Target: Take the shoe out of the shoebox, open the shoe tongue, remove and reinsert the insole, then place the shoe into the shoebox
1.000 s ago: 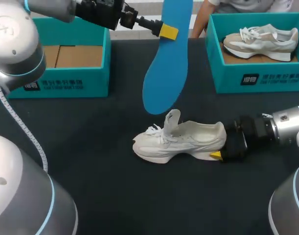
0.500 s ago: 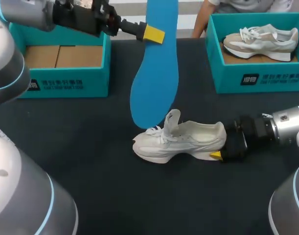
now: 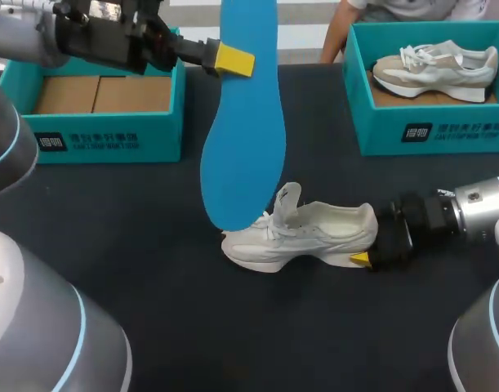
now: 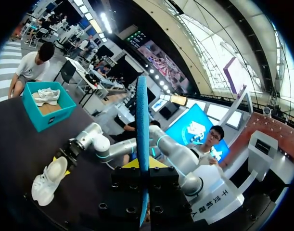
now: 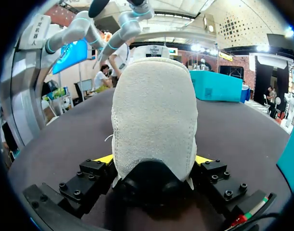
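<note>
My left gripper (image 3: 236, 60) (image 4: 143, 166) pinches the long blue foam insole (image 3: 245, 139) (image 4: 142, 125) near its upper end, fingers pressed on both faces. The insole hangs upright over the dark table (image 3: 151, 245), its lower tip well above the white lace-up sneaker (image 3: 306, 237) (image 5: 154, 120). The sneaker lies outside the boxes, toe towards 9 o'clock. My right gripper (image 3: 368, 245) (image 5: 153, 161) clamps its heel from 3 o'clock. The open teal cardboard shoebox (image 3: 110, 139) sits at the sneaker's 10 o'clock, and a second teal box (image 3: 445, 131) holding a beige sneaker (image 3: 433, 69) sits at 1 o'clock.

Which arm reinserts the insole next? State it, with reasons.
Left, likely. The left gripper holds the blue insole upright, its lower end well above the white shoe; the right gripper is clamped on the heel, steadying it.
</note>
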Action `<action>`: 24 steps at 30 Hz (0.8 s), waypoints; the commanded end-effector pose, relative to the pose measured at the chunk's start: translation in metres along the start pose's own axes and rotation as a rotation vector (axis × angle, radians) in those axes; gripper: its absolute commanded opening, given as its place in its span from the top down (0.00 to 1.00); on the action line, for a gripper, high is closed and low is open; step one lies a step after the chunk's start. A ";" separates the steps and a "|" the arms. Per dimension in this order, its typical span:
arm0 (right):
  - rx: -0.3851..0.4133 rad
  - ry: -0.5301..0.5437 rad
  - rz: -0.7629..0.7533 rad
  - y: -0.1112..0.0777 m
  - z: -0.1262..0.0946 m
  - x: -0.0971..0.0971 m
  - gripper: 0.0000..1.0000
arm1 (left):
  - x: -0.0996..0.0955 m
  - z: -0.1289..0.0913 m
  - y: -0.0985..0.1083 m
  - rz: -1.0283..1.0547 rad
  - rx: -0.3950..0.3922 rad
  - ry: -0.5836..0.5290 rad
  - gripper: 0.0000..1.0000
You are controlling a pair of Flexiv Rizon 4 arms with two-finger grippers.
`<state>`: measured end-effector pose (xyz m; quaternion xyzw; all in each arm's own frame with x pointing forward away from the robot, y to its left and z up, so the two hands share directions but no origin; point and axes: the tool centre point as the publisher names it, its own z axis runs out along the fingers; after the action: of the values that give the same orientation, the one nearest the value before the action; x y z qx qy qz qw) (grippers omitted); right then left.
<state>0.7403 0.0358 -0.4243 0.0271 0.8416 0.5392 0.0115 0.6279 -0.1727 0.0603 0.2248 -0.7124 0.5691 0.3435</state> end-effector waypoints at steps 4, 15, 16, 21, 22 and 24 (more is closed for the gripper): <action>0.004 -0.001 0.000 -0.003 0.003 0.000 1.00 | 0.011 -0.002 0.006 -0.025 -0.057 0.042 1.00; 0.004 -0.001 0.000 -0.003 0.003 0.000 1.00 | 0.014 -0.004 0.007 -0.024 -0.104 0.048 1.00; 0.004 -0.001 0.000 -0.003 0.003 0.000 1.00 | 0.014 -0.004 0.007 -0.024 -0.104 0.048 1.00; 0.004 -0.001 0.000 -0.003 0.003 0.000 1.00 | 0.014 -0.004 0.007 -0.024 -0.104 0.048 1.00; 0.004 -0.001 0.000 -0.003 0.003 0.000 1.00 | 0.014 -0.004 0.007 -0.024 -0.104 0.048 1.00; 0.004 -0.001 0.000 -0.003 0.003 0.000 1.00 | 0.014 -0.004 0.007 -0.024 -0.104 0.048 1.00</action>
<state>0.7403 0.0358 -0.4243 0.0271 0.8416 0.5392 0.0115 0.6132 -0.1653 0.0668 0.2025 -0.7291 0.5336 0.3778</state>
